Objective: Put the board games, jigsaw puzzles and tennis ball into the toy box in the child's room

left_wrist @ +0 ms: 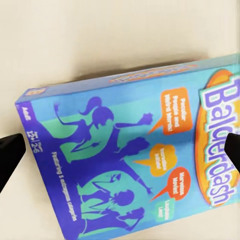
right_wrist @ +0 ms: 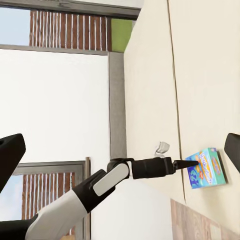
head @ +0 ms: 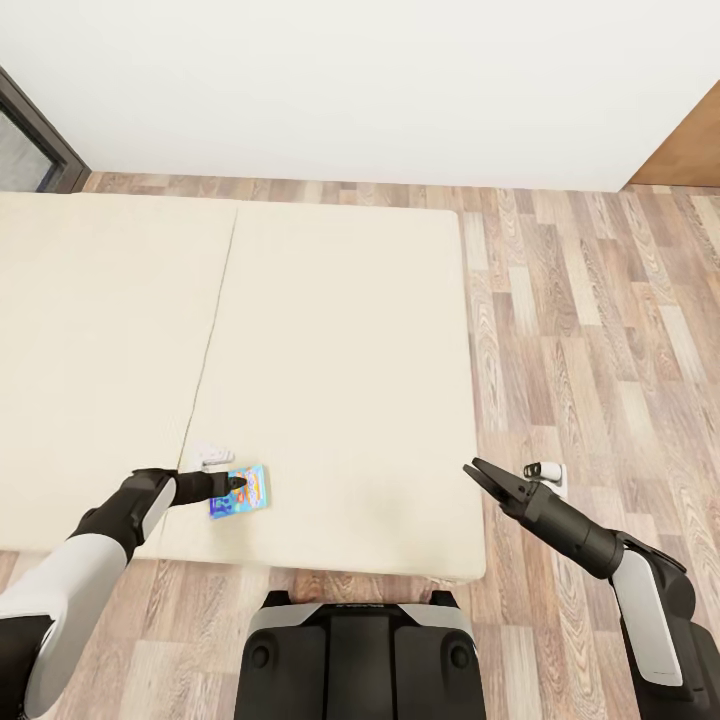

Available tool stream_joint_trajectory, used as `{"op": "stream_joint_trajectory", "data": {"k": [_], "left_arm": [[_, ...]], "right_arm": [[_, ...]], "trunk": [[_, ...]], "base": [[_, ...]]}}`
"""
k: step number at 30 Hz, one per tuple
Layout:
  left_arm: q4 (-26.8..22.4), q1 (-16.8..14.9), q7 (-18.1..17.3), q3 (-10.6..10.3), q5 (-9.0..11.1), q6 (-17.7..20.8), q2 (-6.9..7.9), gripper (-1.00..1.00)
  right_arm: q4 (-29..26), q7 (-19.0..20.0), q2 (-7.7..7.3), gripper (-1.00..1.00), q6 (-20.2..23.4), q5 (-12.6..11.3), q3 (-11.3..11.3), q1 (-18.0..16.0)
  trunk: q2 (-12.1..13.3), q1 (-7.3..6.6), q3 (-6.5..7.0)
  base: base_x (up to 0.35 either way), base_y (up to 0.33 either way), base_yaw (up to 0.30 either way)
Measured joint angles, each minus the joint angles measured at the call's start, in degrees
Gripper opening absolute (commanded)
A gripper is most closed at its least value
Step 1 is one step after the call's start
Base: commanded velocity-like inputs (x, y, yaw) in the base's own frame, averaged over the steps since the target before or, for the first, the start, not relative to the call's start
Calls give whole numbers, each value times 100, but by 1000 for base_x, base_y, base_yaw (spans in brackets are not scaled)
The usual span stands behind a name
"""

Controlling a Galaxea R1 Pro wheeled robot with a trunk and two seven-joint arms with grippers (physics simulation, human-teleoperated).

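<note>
Jaws apart, our left gripper point(head: 237, 483) straddles the small blue board game point(head: 240, 492) lying flat near the bed's point(head: 340, 380) front edge; we judge it light, stiff and slick, best pinched across its short sides. Right jaws hang open.

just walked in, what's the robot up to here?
It is at the near edge of the bed, with its left gripper over the small blue board game lying flat on the mattress. The left wrist view shows the fingers open on either side of the box, not closed on it. The right gripper hangs open and empty beside the bed.
</note>
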Motion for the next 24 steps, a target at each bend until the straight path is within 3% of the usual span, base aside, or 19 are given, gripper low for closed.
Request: {"op": "stream_joint_trajectory", "data": {"k": [12,24], "left_arm": [[3,0,-3,1,-5,-6,-16,100],[4,1,-3,0,-7,-15,-59,100]], "right_arm": [[-1,-1,-2,100,0,0,0,0],[-2,-2,-2,100,0,1,-1,1]], "trunk": [[0,0,0],[0,0,0]], "base": [[0,-102,0],[0,-212,0]]}}
